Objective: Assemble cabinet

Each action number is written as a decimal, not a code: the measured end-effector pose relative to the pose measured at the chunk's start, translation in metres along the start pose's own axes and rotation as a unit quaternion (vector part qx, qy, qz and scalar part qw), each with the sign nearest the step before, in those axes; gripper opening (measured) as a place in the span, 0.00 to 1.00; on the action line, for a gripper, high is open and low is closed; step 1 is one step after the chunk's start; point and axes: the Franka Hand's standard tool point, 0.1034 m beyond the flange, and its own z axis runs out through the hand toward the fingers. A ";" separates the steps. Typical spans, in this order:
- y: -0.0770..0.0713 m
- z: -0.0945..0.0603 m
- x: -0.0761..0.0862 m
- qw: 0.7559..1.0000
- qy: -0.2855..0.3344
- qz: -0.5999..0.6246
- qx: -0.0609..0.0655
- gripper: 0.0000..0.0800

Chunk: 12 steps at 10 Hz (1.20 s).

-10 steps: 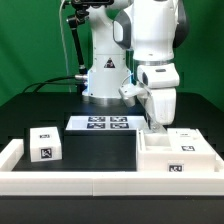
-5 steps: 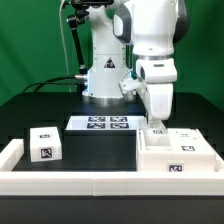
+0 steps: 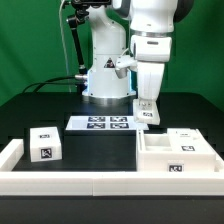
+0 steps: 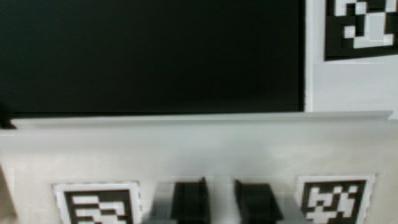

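Note:
My gripper point(image 3: 146, 108) is shut on a small flat white cabinet panel point(image 3: 146, 115) with tags and holds it in the air above the black table, up and to the exterior view's left of the large hollow box point(image 3: 172, 157). In the wrist view the panel point(image 4: 196, 150) fills the lower part, with a tag on either side of my two dark fingers point(image 4: 191, 202). A small white cube point(image 3: 44, 143) with tags sits at the exterior view's left. Another flat tagged piece point(image 3: 190, 138) lies on the box's far side.
The marker board point(image 3: 103, 123) lies on the table in front of the robot base; one corner of it shows in the wrist view point(image 4: 361, 30). A long white border rail point(image 3: 70, 185) runs along the table's front and left edge.
My gripper has risen and moved toward the exterior view's left, lifting the flat panel away from the hollow box's far corner. The cube and box have not moved.

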 end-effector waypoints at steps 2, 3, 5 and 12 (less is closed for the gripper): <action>0.020 0.002 0.000 1.000 0.005 -0.002 -0.001 0.09; 0.029 0.001 -0.002 1.000 0.007 -0.002 -0.001 0.09; 0.038 -0.001 0.001 1.000 0.009 0.000 -0.005 0.09; 0.039 0.007 0.002 1.000 0.014 -0.004 -0.010 0.09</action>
